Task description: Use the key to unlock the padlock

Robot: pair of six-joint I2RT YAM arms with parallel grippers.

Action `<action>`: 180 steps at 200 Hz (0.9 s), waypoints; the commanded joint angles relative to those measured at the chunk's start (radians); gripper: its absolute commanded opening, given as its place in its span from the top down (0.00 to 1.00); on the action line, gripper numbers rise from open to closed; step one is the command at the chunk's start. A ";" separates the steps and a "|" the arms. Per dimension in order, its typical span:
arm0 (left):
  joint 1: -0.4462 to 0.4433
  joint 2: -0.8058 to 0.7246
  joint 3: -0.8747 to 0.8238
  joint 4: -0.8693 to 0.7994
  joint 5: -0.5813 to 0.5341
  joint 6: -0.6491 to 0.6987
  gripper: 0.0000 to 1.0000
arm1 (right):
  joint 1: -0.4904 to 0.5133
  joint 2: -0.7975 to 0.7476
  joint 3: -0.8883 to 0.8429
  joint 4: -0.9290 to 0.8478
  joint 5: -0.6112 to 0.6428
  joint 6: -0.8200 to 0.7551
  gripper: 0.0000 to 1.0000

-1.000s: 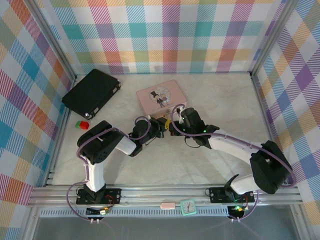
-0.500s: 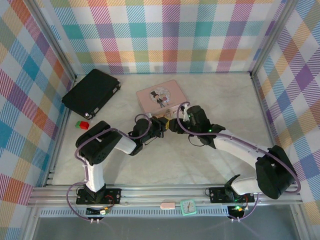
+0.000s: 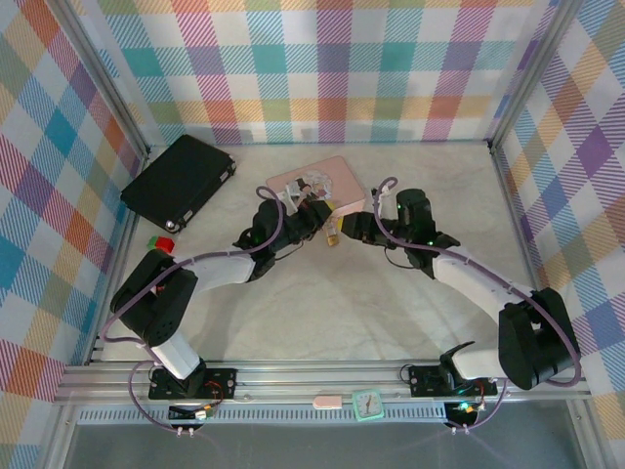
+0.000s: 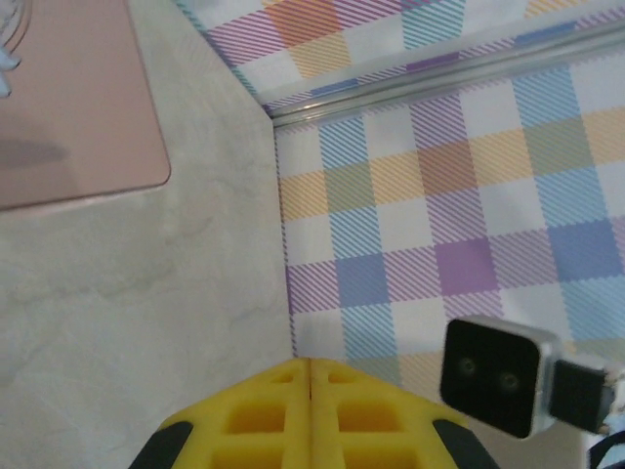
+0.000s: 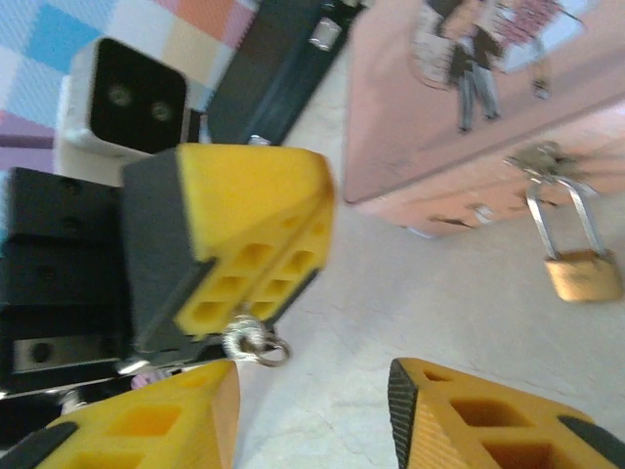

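So, room-wise: the middle and near half of the pale marbled surface (image 3: 322,313) is left bare. It is fenced in by plaid walls (image 3: 322,78) on the left, far and right sides, and by an aluminium rail (image 3: 322,379) along the near edge. A black flat case (image 3: 179,181) is parked in the far-left corner area, with small red and green blocks (image 3: 161,243) just near of it, hard against the left wall.

The pink rectangular tin (image 5: 410,127) is set far of centre, and both arms are crowded in at its near side, so things are tight there.

From above, the general layout is given, but the small stuff is barely made out. The right wrist view is where the detail is. The tiny brass-gold padlock (image 5: 583,276) is seen hooked by its thin shackle through the tin's clasp, body down by the near wall of the tin. The left end effector (image 5: 244,244) is pinched fully shut, with the small silver-grey metal key (image 5: 256,344) and its ring poking out at the fingertips, well apart from the padlock. The right end effector (image 5: 312,391) is held partly open, with nothing between its fingers.

In the left wrist view, the closed yellow fingers, a corner of the tin and the right-hand wall are shown.
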 commanded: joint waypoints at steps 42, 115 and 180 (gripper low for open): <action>0.025 -0.033 0.018 0.107 0.099 0.172 1.00 | 0.000 0.065 0.023 0.342 -0.196 0.119 0.66; 0.026 -0.035 -0.007 0.215 0.080 0.124 1.00 | 0.000 0.077 -0.044 0.384 -0.160 0.124 0.67; 0.025 -0.029 -0.013 0.275 0.081 0.069 1.00 | 0.006 0.111 -0.051 0.425 -0.176 0.138 0.69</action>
